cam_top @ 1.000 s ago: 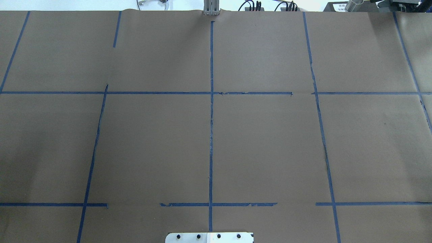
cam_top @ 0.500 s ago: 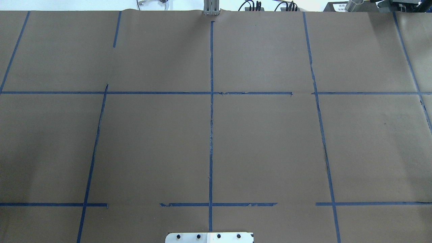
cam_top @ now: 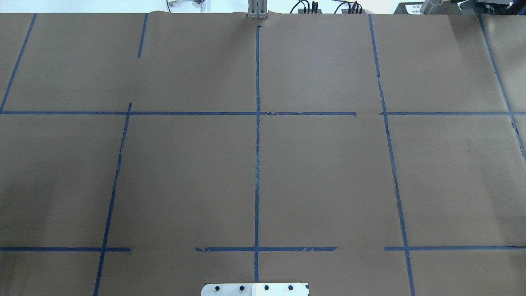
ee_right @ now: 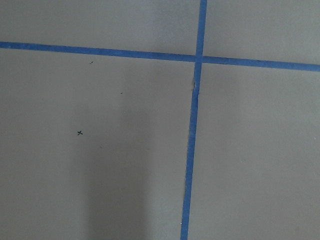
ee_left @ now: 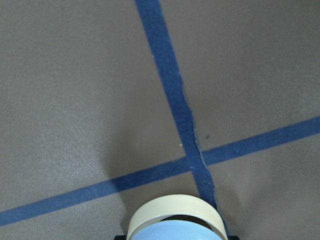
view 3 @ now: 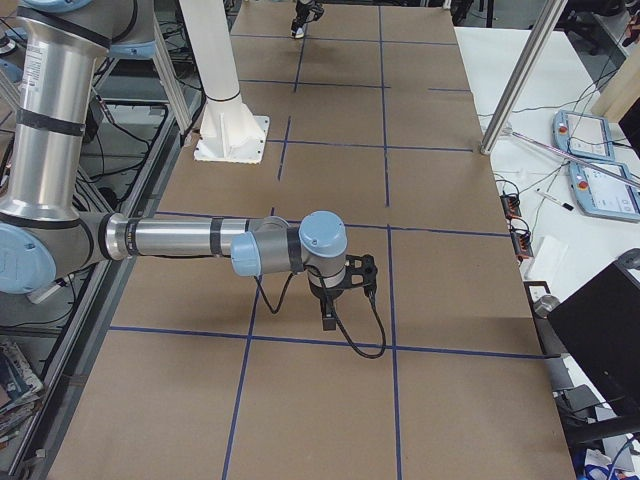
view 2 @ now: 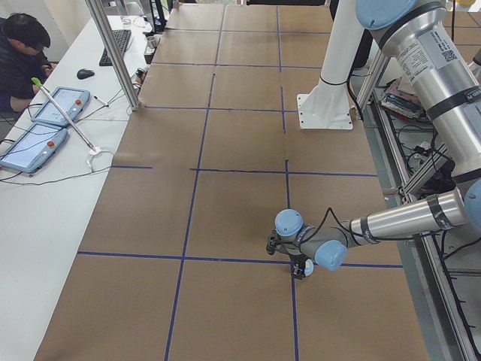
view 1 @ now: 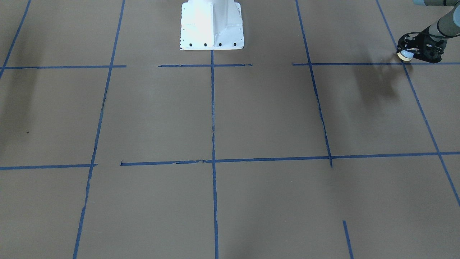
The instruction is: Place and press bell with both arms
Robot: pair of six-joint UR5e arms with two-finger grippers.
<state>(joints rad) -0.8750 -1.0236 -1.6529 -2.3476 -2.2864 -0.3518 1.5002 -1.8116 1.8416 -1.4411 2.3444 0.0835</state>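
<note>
The bell [view 1: 405, 55], a light-blue dome with a cream base ring, is held in my left gripper [view 1: 409, 53] low over a blue tape crossing at the robot's left end of the table. It fills the bottom edge of the left wrist view [ee_left: 175, 225], and the exterior left view shows it [view 2: 307, 266] at my left gripper [view 2: 301, 263]. My right gripper [view 3: 328, 318] points down, well above the brown paper near the table's other end. Its fingers do not show in the right wrist view, but it is open. Neither arm shows in the overhead view.
Brown paper with a blue tape grid [cam_top: 257, 164] covers the table. The white pedestal base [view 1: 212, 25] stands at the robot's edge. An operator [view 2: 19, 53] sits at a side desk with tablets [view 2: 34, 143]. A metal post [view 2: 113, 53] stands at the far edge.
</note>
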